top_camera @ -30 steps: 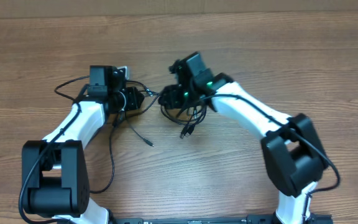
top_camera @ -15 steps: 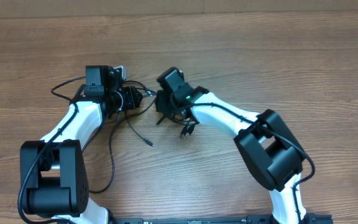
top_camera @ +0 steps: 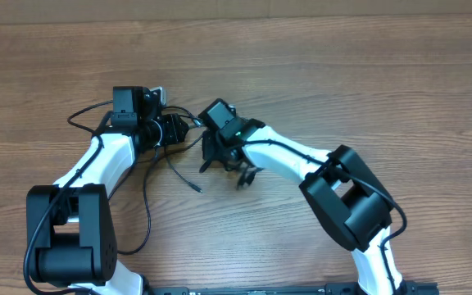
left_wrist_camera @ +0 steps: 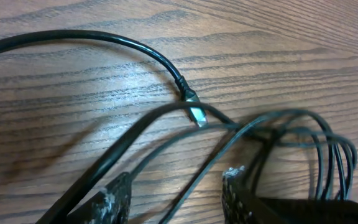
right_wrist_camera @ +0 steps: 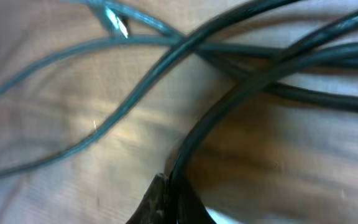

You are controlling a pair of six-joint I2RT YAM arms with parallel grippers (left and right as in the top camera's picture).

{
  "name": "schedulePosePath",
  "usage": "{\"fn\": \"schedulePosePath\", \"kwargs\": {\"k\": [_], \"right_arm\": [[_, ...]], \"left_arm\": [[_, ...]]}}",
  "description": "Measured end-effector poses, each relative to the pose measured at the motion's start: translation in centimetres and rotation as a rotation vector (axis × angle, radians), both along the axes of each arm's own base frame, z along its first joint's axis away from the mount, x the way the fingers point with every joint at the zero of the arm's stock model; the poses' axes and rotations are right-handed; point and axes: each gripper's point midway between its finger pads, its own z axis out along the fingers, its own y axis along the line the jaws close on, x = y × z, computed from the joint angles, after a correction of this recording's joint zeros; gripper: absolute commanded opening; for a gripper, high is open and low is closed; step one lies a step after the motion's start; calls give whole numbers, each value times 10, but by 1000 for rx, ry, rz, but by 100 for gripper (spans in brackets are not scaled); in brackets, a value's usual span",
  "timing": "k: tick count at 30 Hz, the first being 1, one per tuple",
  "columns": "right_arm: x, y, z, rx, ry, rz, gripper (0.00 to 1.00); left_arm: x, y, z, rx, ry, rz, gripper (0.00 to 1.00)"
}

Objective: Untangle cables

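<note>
**Item:** cables (left_wrist_camera: 114, 38). Thin black flexible cords, round in section with a smooth sheath, tangled in loose overlapping loops.

**Location:** on the counter (top_camera: 367, 74), under and just beside the left claw (left_wrist_camera: 176, 196). One cord passes between its fingers (left_wrist_camera: 118, 198).

**Fitting:** one small silvery metal plug tip (left_wrist_camera: 196, 114), just ahead of the left claw, where two cords cross.

**Left claw:** spread. The fingers are dark with rough, pale-flecked pads and stand apart, pinching nothing.

**Right claw** (right_wrist_camera: 160, 196): near the left claw, across the tangle from it. Its tips are pressed together, pinching one cord of the cables.

**Counter:** flat, brown, matte, with a wood-grain pattern.
</note>
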Motion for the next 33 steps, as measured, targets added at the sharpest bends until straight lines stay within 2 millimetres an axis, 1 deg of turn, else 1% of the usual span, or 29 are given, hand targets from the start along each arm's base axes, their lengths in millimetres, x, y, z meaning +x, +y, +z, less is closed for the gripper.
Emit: {"fn": "schedulePosePath", "kwargs": {"k": [4,7,9,10,12,13,14,15,18,21,24,26,31,33], "right_arm": [[-19,-6,3,98,156,107,4],[-36,-15,13,215,285,209,4],[-44,-22,21,290,350,258,4],[-46,-26,27,338,378,281,4],[-45,-34,39,435,407,313,4],[-44,-37,45,480,412,324,4],[-41,-41,53,542,412,339,4],[-38,-45,62,600,407,352,4],[-27,-56,86,765,376,379,4],[-19,-64,103,875,340,400,4],[-19,-65,120,979,298,449,4],[-21,-64,132,1046,269,488,4],[-24,-61,143,1107,232,534,4],[-24,-61,147,1118,212,551,4]], "left_arm": [[-1,-4,1,-22,0,-13,52],[-2,-10,4,-53,0,-31,53],[-4,-15,6,-81,0,-48,58],[-4,-17,7,-95,0,-57,62],[-6,-21,9,-119,0,-71,71],[-6,-23,10,-129,0,-78,73],[-6,-24,11,-137,-2,-83,80],[-6,-27,13,-151,-7,-90,89],[-6,-35,20,-202,-25,-122,90],[-7,-42,24,-234,-29,-145,91],[-9,-49,25,-253,-16,-146,92],[-11,-56,24,-260,-1,-142,98],[-12,-70,20,-232,25,-115,99],[-11,-78,18,-218,16,-118,95]]}}
